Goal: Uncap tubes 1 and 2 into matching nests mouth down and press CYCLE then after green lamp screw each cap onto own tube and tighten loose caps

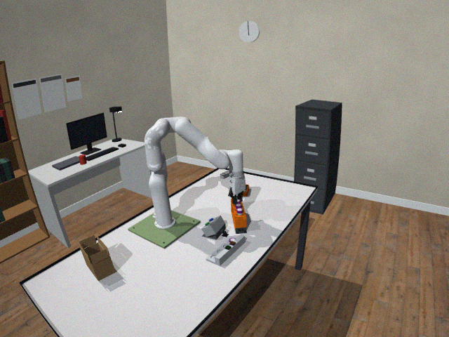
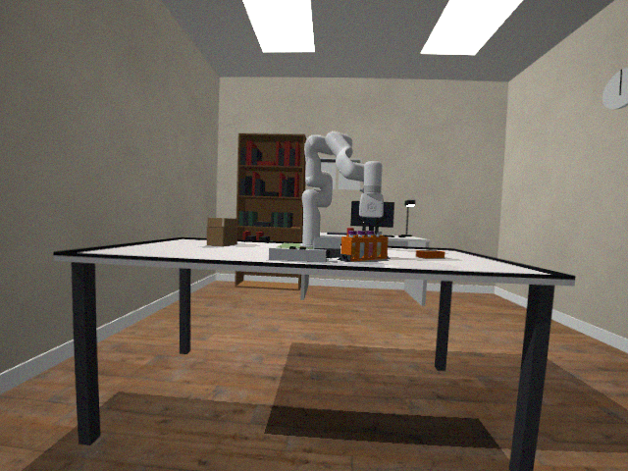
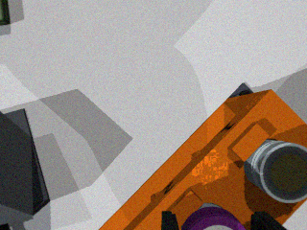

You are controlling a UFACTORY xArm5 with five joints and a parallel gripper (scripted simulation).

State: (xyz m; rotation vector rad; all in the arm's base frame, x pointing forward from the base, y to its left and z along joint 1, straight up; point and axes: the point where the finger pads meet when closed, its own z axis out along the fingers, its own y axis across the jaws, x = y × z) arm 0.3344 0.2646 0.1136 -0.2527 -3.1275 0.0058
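Tool (image 3: 216,223) part spread, straddling purple cap (image 3: 211,215), fingers just beside its sides; judged not pinching. Cap sits on its tube in orange decapping station (image 3: 201,168) on counter (image 3: 120,72), open tube (image 3: 254,168) just right of it. Cap likely light, rigid, smooth plastic: may slip while twisting. Grip opposite side walls, low and square, firmly.

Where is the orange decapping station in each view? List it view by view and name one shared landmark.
Top: the orange decapping station stands right of centre, under the tip of the arm.
Exterior: near picture centre, just right of the grey cap tray.
Wrist: it fills the lower right corner, running diagonally.
Shared landmark: the purple cap on top of it.
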